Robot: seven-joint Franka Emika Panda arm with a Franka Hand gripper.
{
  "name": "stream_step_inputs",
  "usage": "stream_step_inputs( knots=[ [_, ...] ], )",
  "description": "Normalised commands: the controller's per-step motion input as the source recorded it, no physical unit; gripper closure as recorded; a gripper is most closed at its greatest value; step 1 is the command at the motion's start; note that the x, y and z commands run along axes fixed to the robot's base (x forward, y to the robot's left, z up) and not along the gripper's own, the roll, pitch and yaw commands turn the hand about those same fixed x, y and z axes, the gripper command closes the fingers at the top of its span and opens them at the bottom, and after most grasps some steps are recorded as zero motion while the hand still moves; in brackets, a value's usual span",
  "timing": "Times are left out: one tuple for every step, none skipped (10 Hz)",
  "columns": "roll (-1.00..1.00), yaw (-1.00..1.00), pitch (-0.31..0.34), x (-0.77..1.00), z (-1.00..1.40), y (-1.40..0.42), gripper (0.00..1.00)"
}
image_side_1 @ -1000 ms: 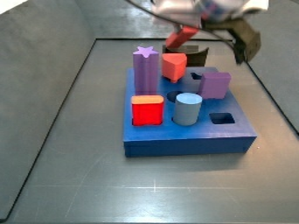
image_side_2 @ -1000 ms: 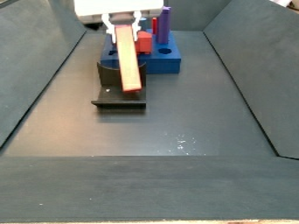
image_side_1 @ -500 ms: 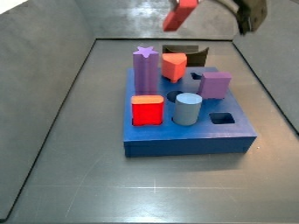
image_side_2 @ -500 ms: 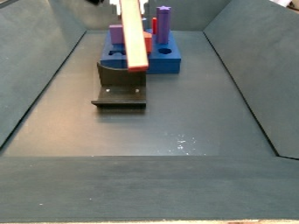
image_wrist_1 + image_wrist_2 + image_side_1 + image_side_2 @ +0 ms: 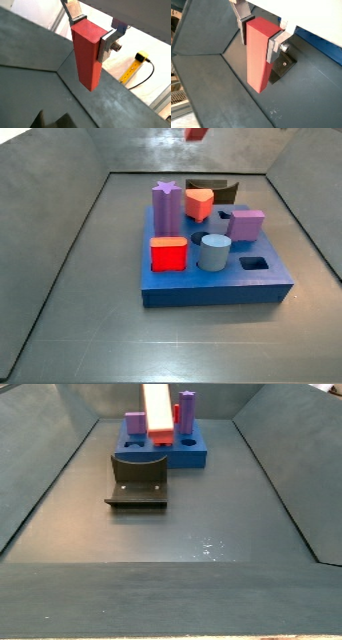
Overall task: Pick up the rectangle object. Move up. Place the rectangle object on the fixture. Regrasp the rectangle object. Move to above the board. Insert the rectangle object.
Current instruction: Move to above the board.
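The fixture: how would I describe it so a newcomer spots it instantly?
Start at the thick blue board full of coloured blocks. At one edge, on the grey floor, sits the fixture, under the raised gripper holding the long salmon-red bar. Alone there, it is black and angular.

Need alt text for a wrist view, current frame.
The gripper clamps the top of the salmon-red rectangle object, which hangs tilted in the air above the dark floor. The black fixture sits below, behind it.

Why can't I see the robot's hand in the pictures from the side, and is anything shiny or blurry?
In both side views the gripper is cut off above the frame; only the rectangle object hangs down. The wrist views show the gripper clamping it, sharp. A side view has pale glare on the floor.
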Motion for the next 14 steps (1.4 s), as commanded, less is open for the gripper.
stream_step_inputs(
  knots=[
    [-0.06, 0.00, 0.082, -0.04, 0.40, -0.01, 1.00],
    [-0.06, 0.01, 0.094, -0.03, 0.23, -0.01, 1.00],
    [-1.00, -0.20, -0.065, -0.36, 0.29, -1.00, 1.00],
    [-1.00, -0.20, -0.067, -0.36, 0.29, -1.00, 1.00],
    [-1.00, -0.20, -0.075, -0.39, 0.32, -1.00, 1.00],
    [-1.00, -0.21, -0.072, -0.40, 0.31, -1.00, 1.00],
    [-1.00, -0.21, -0.060, -0.41, 0.31, -1.00, 1.00],
    [-1.00, -0.22, -0.047, -0.41, 0.32, -1.00, 1.00],
    [-1.00, -0.22, -0.031, -0.44, 0.32, -1.00, 1.00],
    [-1.00, -0.22, -0.022, -0.36, 0.25, -0.77, 1.00],
    [-1.00, -0.21, -0.012, -0.22, 0.13, -0.39, 1.00],
    [-1.00, -0.20, -0.010, -0.16, 0.08, -0.25, 1.00],
    [-0.83, -0.15, -0.009, -0.10, 0.04, -0.10, 1.00],
    [-0.61, -0.10, -0.015, -0.08, 0.03, -0.06, 1.00]
  ],
)
